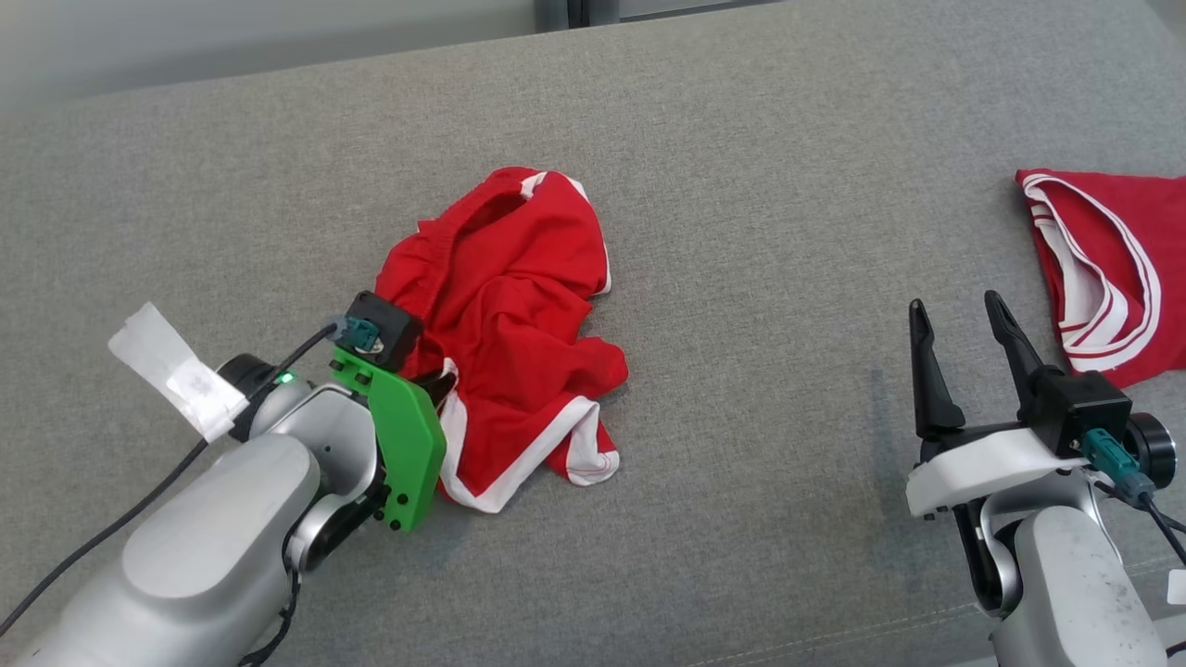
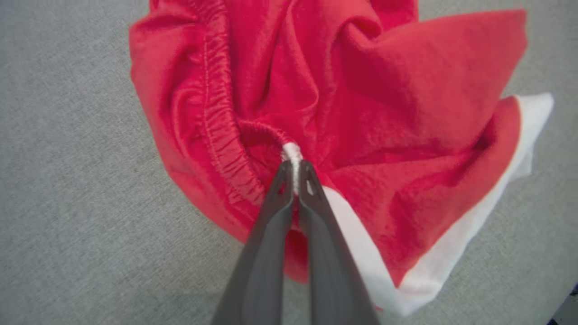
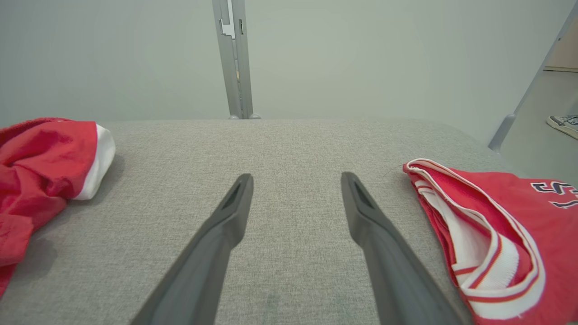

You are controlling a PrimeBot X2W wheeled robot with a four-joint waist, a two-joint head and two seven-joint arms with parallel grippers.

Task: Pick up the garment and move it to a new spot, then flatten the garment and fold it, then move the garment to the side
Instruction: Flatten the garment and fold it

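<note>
Left wrist view, left tool [image 2: 295, 171] pinching red garment [image 2: 384, 113], crumpled ahead

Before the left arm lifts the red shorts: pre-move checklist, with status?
1. Grip: left hand shut on the red shorts, pinching the white trim by the waistband: ok.
2. Bite depth: only the tips hold a thin fold, so whether it survives a lift: cannot tell.
3. The right hand is open and off the fabric: ok.
4. The red jersey lies apart from the shorts: ok.
5. Bare grey surface between the garments for a new spot: ok.
</note>
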